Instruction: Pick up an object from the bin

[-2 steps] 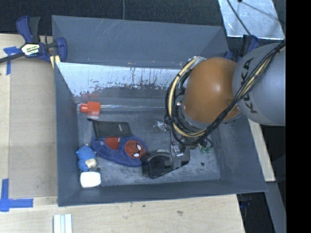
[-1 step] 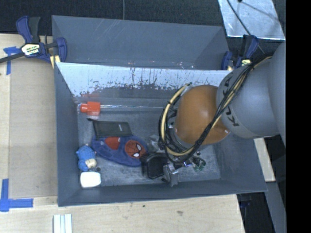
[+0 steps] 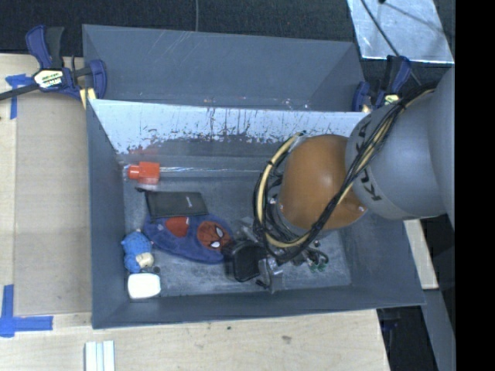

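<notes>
Pincer (image 3: 267,273): low beside black lump (image 3: 241,263); open or closed, cannot tell; risk: may shove lump into blue plush (image 3: 184,246), missing grip

I record one large grey arm link (image 3: 410,168), smooth and rounded, with black lettering on the side nearest the orange cover (image 3: 313,184). The cover is a glossy orange-brown dome. A bundle of black and yellow cables (image 3: 267,199) loops round the cover's far edge, and more strands cross it beside the link. Below the cover, the end effector (image 3: 263,273) is dark metal.
</notes>
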`<state>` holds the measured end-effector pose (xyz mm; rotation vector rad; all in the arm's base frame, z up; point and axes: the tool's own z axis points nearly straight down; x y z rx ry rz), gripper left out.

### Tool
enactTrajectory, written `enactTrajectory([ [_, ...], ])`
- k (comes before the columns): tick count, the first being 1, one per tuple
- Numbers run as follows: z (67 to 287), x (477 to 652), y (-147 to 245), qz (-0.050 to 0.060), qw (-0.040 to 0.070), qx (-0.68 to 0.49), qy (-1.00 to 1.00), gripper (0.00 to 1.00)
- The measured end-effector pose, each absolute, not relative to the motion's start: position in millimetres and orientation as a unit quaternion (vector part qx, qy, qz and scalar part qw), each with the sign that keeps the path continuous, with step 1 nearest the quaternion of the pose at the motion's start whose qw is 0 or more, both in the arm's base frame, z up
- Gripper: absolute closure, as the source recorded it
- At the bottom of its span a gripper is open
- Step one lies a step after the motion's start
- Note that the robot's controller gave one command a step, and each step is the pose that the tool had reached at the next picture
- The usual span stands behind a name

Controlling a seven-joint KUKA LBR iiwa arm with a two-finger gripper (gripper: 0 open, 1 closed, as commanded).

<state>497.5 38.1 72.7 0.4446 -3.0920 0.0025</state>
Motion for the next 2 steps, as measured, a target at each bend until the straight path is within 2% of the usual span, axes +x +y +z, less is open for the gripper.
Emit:
enactTrajectory([
  [1, 233, 534.7, 2, 0.001, -0.003, 0.128, -0.992, 1.0],
  [2, 217, 528.4, 24, -0.001, 0.003, 0.184, -0.983, 1.0],
])
